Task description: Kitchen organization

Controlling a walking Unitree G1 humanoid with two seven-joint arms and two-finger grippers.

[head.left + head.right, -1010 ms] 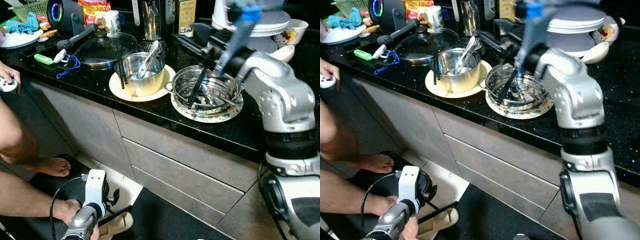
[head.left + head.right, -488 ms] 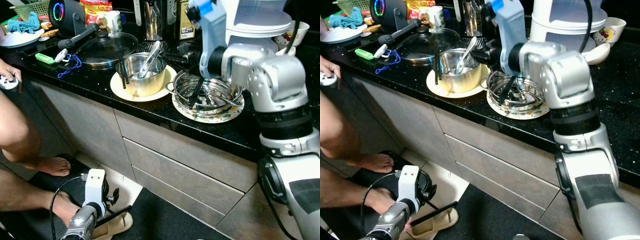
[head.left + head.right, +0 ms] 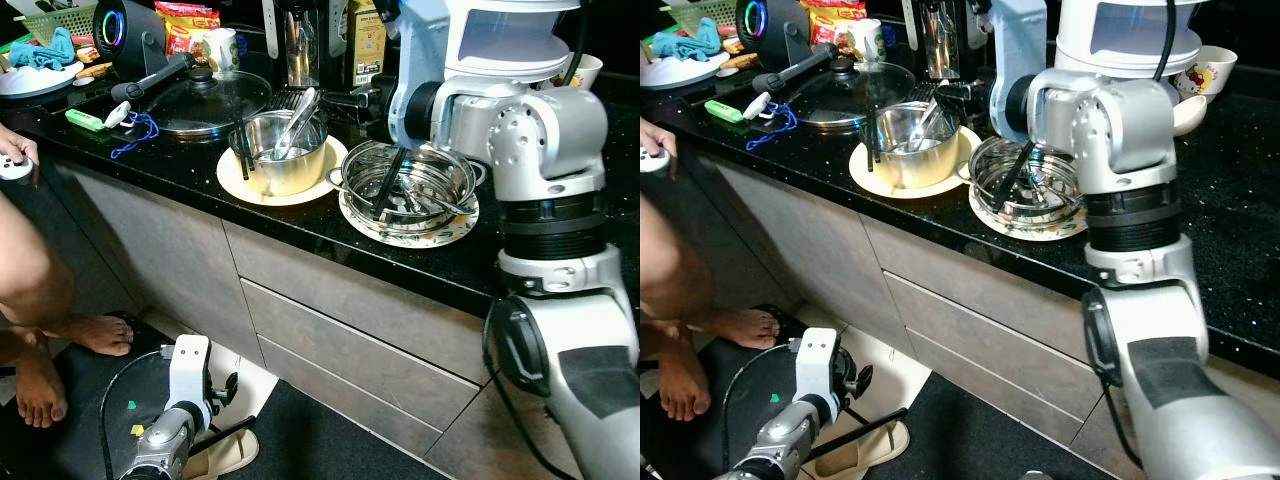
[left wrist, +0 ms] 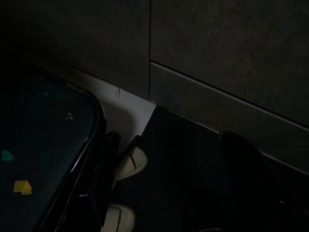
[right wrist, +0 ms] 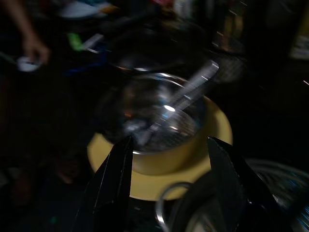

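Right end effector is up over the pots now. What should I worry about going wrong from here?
1. The open right end effector aims at the yellow pot; tongs and chopsticks stick out loosely and may flip out if bumped.
2. Both the yellow pot and the steel pot sit on plates near the counter edge, so a push might slide them off.
3. A person's hand is close to the counter.

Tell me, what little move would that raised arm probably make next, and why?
Probably ease the right gripper forward and down toward the metal tongs. Its fingers are open and empty, pointed at the steel pot on the yellow plate, where the tongs lean over the rim. The left gripper hangs idle near the floor.
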